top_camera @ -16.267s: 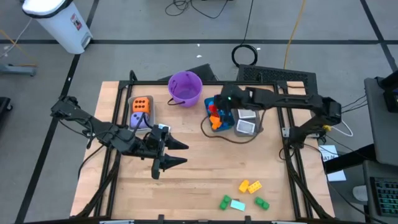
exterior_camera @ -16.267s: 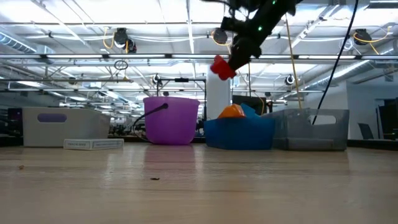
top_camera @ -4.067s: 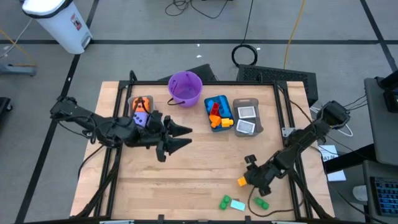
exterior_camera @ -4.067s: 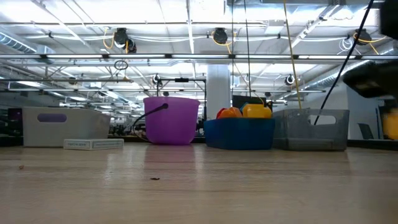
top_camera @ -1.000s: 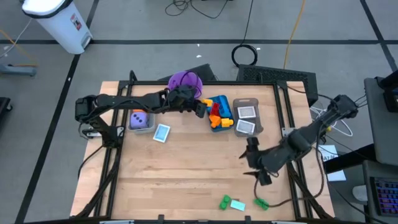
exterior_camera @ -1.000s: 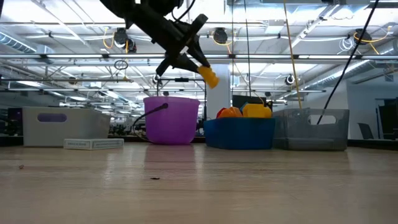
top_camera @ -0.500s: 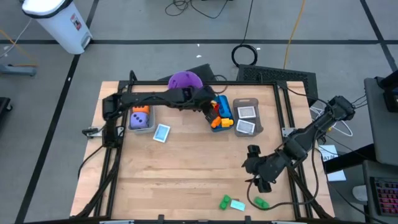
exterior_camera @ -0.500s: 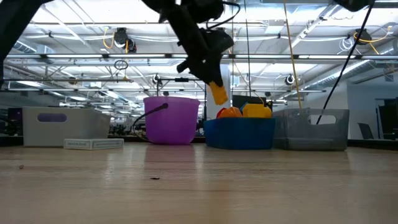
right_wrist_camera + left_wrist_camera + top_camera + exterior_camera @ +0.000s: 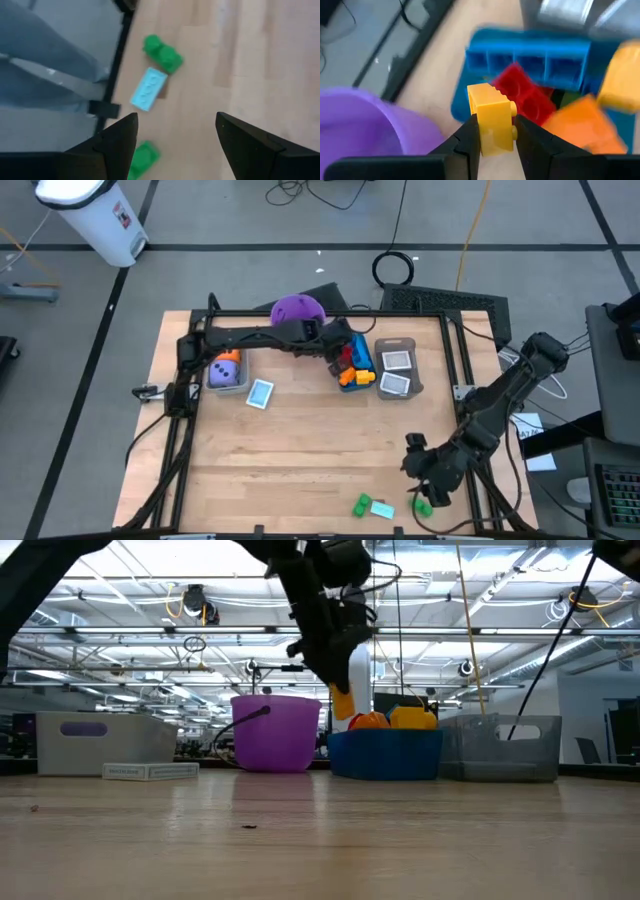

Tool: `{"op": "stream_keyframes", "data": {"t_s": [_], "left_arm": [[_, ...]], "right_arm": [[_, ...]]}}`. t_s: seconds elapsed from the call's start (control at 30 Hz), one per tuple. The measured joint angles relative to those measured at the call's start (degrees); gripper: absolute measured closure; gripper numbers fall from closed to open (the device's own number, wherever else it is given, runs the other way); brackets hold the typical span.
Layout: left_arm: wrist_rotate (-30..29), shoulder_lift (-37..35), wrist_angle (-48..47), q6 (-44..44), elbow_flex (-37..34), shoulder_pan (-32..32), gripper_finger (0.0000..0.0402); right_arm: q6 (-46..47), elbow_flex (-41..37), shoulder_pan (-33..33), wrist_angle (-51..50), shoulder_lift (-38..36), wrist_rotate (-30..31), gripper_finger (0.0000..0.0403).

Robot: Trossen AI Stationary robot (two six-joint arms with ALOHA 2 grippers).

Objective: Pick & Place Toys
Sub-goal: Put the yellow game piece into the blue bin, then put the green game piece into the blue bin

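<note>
My left gripper [image 9: 336,353] hangs over the blue bin [image 9: 361,343], shut on a yellow brick [image 9: 491,117]. The low view shows the brick [image 9: 342,703] just above the bin's rim [image 9: 385,737]. Red, orange and yellow bricks [image 9: 530,97] lie in the bin. My right gripper [image 9: 420,483] is open above the table's near right corner. Below it lie a green brick [image 9: 162,52], a light-blue brick [image 9: 148,89] and another green brick [image 9: 142,157] on the wood. My left gripper pinches the yellow brick by two opposite sides [image 9: 481,131] between its two fingers, which slant down from the table's left. The brick sticks out past the fingertips [image 9: 470,137], clear of the bin and of the bricks in it.
A purple bucket [image 9: 296,308] stands just left of the blue bin. A grey bin [image 9: 212,377] at the far left holds an orange die [image 9: 228,355] and a purple die [image 9: 224,374]. A picture card [image 9: 260,393] lies beside it. A clear bin [image 9: 396,370] holds cards.
My left gripper has carried the yellow brick from beside the purple bucket toward the table's right, over the blue bin, and has tipped downward so that the brick now hangs lower. My right gripper has sunk and gone toward the near edge, over the green bricks.
</note>
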Motion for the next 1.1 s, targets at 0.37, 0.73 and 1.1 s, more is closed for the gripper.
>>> {"op": "stream_keyframes", "data": {"t_s": [0.37,0.73,1.1], "left_arm": [[-0.22,3.72,0.4,-0.31,0.01,0.13,0.0283],[0.99,4.44,0.58,-1.62,0.02,0.51,0.0173],[5.06,3.59,-5.13,-3.72,5.48,-0.07,0.01]], "right_arm": [[2.27,-3.14,0.34,4.16,0.3,-3.42,0.0155],[-5.22,-3.16,1.94,12.64,5.86,-8.08,0.0165],[-6.14,-3.16,5.25,18.1,10.95,-10.96,0.0165]]}}
